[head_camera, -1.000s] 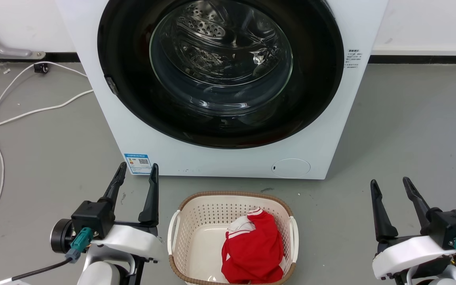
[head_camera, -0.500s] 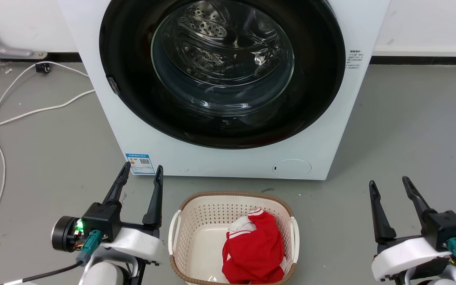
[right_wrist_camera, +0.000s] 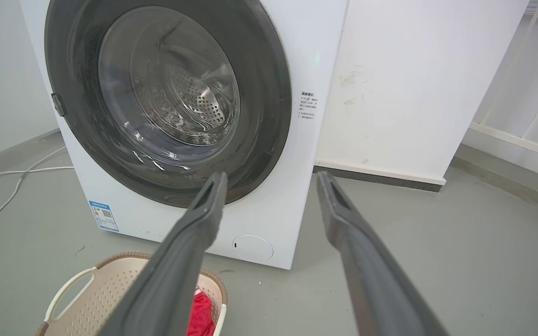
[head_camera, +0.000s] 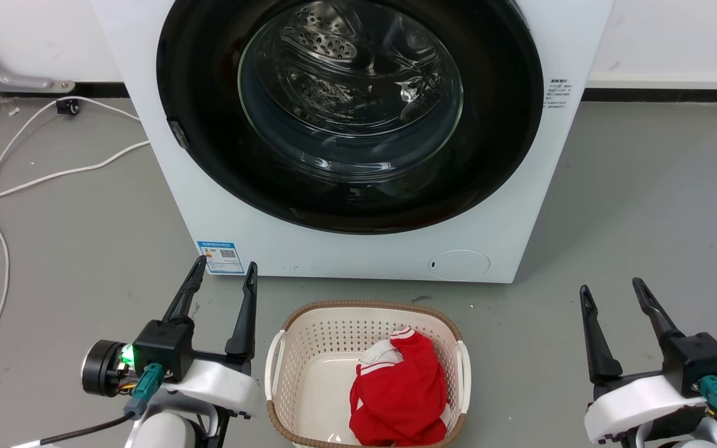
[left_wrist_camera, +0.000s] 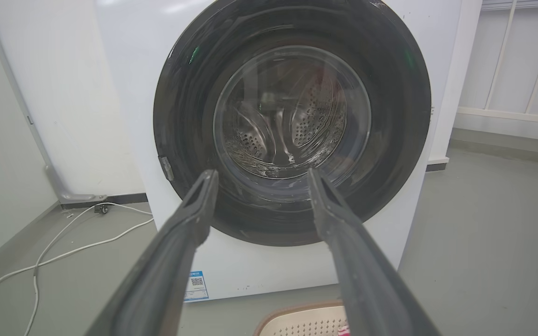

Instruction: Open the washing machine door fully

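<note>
The washing machine door (head_camera: 350,93) is closed, flush in the white front of the washing machine (head_camera: 358,249), directly ahead of you and above both grippers in the head view. Opening has not begun. A small grey tab (head_camera: 177,134) sits on the door's left rim. It is probably the pull point, but you cannot confirm this from here.

The left gripper (head_camera: 225,261) hovers low, just short of the machine's lower left corner, jaws spread wide and holding nothing. The right gripper (head_camera: 610,284) hovers low to the right, well apart from the machine, jaws equally wide and empty.

For this step, raise the left gripper to the tab, since it is the nearer arm. Approach from the side, hook one finger behind the rim, and pull along the door's arc, not straight back. Do not press on the glass dome.

A laundry basket (head_camera: 284,348) holding a red garment (head_camera: 399,392) stands on the grey floor (head_camera: 645,218) just before the machine; route your arms clear of it. A white cable (head_camera: 53,174) lies at the left, near the white wall (head_camera: 676,37).
</note>
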`<state>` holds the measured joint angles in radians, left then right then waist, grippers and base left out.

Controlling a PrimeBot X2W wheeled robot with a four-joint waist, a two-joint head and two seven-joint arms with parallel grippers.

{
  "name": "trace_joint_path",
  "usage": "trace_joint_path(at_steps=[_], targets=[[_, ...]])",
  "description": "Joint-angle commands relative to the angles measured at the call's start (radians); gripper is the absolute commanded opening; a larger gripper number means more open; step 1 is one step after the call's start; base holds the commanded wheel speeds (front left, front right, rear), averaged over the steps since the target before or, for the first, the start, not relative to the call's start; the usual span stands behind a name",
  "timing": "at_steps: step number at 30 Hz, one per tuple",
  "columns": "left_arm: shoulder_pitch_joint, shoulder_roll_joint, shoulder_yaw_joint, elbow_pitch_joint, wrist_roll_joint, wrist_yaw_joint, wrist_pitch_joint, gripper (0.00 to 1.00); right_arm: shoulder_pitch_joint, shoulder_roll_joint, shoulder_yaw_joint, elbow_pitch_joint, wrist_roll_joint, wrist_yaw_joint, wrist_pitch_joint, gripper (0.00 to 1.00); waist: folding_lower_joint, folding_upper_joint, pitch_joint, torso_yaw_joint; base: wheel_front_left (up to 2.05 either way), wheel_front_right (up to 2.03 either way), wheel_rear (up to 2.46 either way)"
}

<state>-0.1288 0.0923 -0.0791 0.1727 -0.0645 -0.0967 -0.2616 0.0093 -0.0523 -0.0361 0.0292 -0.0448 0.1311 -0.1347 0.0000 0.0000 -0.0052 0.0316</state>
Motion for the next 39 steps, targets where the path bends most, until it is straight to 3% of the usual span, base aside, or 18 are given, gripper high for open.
trace_joint_path(at_steps=[1,3,4,5,12,15,18,29,32,39], targets=[[-0.012,0.000,0.004,0.003,-0.001,-0.001,-0.005,1.00,0.008,0.004,-0.001,-0.004,0.004,0.000,-0.004,1.00,0.0000,0.0000,0.000,0.000,0.00,0.00,0.00],[-0.013,-0.001,0.006,0.005,-0.002,-0.002,-0.005,1.00,0.009,0.004,-0.001,-0.002,0.010,0.000,-0.003,1.00,0.0000,0.0000,0.001,0.000,0.00,0.00,0.00],[-0.014,-0.002,0.007,0.005,-0.002,-0.003,-0.005,1.00,0.009,0.004,-0.002,-0.001,0.013,0.000,-0.001,0.31,0.0000,0.0000,0.001,0.000,0.00,0.00,0.00],[-0.014,-0.002,0.007,0.006,-0.002,-0.003,-0.005,1.00,0.009,0.004,-0.003,-0.001,0.016,0.000,-0.001,0.00,0.0000,0.0000,0.001,0.000,0.00,0.00,0.00],[-0.013,-0.004,0.011,0.008,0.001,-0.006,-0.005,1.00,0.001,0.004,-0.007,0.001,0.063,0.000,-0.014,0.00,0.0000,0.0000,0.002,0.000,0.00,0.00,0.00],[-0.014,-0.005,0.013,0.008,0.002,-0.006,-0.005,1.00,-0.010,0.004,-0.015,0.001,0.147,0.000,-0.037,0.00,0.0000,0.0000,0.003,0.000,0.00,0.00,0.00],[-0.014,-0.006,0.016,0.006,0.003,-0.007,-0.005,1.00,-0.019,0.004,-0.022,0.018,0.359,-0.001,-0.067,0.00,0.0000,0.0000,0.003,-0.001,0.00,0.00,0.00],[-0.015,-0.011,0.031,-0.004,0.000,-0.006,-0.005,1.00,-0.132,0.003,-0.004,0.019,1.332,0.000,-0.120,0.00,0.0000,0.0000,0.011,-0.009,0.00,0.00,0.00],[-0.024,-0.011,0.038,-0.012,-0.001,-0.006,-0.005,1.00,-0.196,0.003,-0.030,0.024,1.509,0.000,-0.100,0.00,0.0000,0.0000,0.026,-0.014,0.00,0.00,0.00],[-0.048,-0.014,0.047,-0.033,-0.007,-0.010,-0.004,1.00,-0.431,-0.050,-0.108,0.146,1.712,0.000,0.004,0.00,0.0000,0.0000,0.069,-0.012,0.00,0.00,0.00]])
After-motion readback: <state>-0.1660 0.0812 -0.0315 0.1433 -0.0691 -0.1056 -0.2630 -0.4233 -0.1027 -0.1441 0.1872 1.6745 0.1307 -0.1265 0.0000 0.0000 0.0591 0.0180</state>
